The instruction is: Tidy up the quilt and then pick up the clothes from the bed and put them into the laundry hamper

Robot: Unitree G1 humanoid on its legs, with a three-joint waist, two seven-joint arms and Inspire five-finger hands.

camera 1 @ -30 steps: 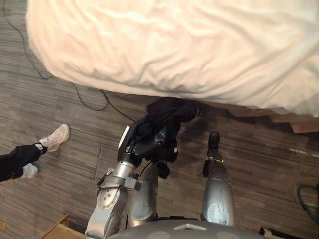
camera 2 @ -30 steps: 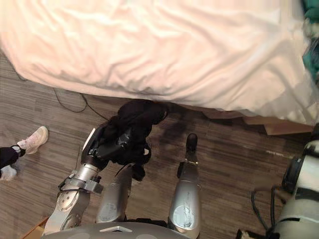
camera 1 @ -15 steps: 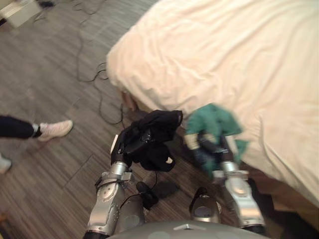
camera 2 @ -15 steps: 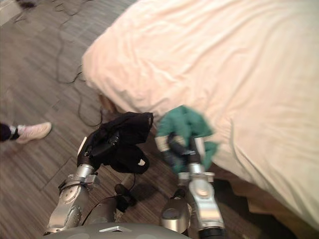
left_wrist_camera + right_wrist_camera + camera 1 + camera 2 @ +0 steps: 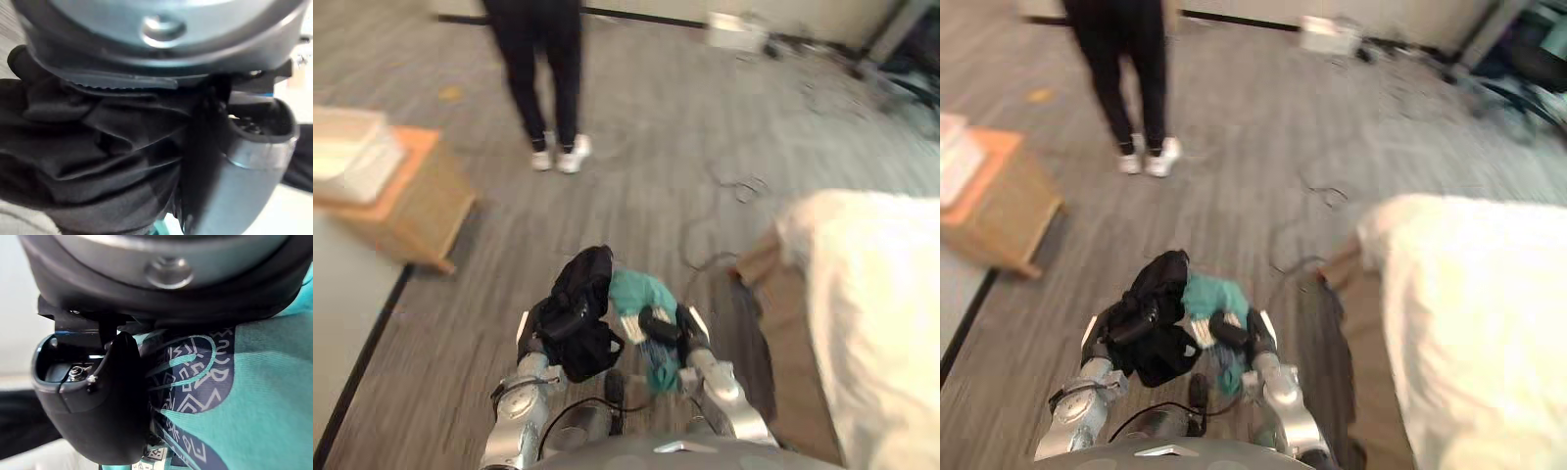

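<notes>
Grey plank floor (image 5: 646, 137) stretches ahead of me, with loose cables (image 5: 736, 186) trailing across it and a person (image 5: 544, 59) in dark trousers and white shoes standing at the far side. A low wooden stand (image 5: 406, 201) sits off to my left with a white (image 5: 347, 152) basket on top. The bed is on my right, its cream quilt (image 5: 881, 294) lying fairly smooth, so I judge the tidying part done. Both hands are loaded and held close together in front of the chest. The left hand (image 5: 558, 321) is clenched round a black garment (image 5: 590, 276), which bunches up over the fingers and hangs below them. The right hand (image 5: 659, 327) grips a teal garment (image 5: 634, 291), and its wrist view shows a dark patterned print pressed under the thumb. The two bundles touch where they meet. I read this as the carrying step: clothes are off the bed and on their way to the laundry hamper. Where the hamper stands I cannot tell from here, so the next move calls for finding it, walking over without snagging those cables or crowding the person, then holding each hand over the opening before letting go.
</notes>
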